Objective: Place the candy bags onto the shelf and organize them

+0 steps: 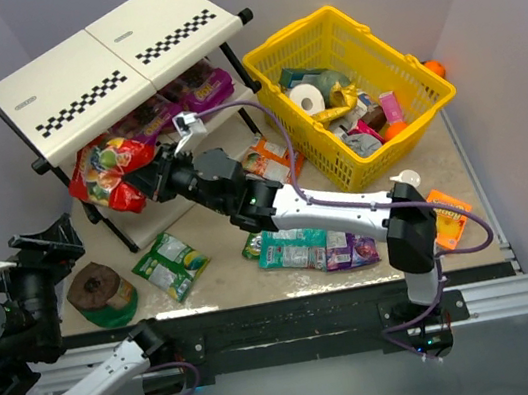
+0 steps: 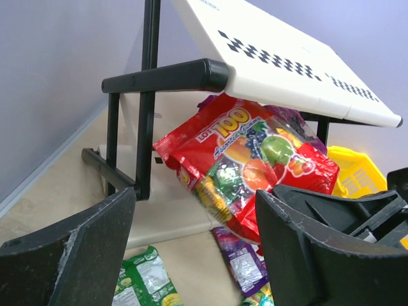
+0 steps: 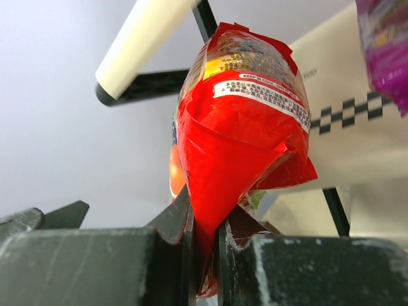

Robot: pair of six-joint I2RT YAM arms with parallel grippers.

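from above, the right claw (image 1: 148, 179) is seen pinched onto one edge of a red candy bag (image 1: 103, 174). the bag is held off the table just beyond the claw tips, at the left end of the shelf (image 1: 110, 66) and below its top panel. two purple candy bags (image 1: 188, 94) are seen on a lower tier, beyond this claw and to its right. a green candy bag (image 1: 171, 264) and a teal and purple cluster (image 1: 313, 248) are left flat on the table to the near side of it. a yellow basket (image 1: 316, 24) is set well off to its right. the left claw (image 1: 49, 246) is held apart from the red bag, on the near-left side.

in the left wrist view, the left claw's fingers (image 2: 70, 255) are spread wide, and nothing is gripped between them. straight ahead of them, the red candy bag (image 2: 248, 153) is seen tilted under the shelf's cream panel (image 2: 287, 57). the green candy bag (image 2: 143, 280) lies low between the fingers.

in the right wrist view, the right claw (image 3: 204, 239) is pressed together on the gathered lower edge of the red candy bag (image 3: 236, 127), which stands up from the tips. the shelf's checkered strip (image 3: 347, 111) is seen beyond, to the right.
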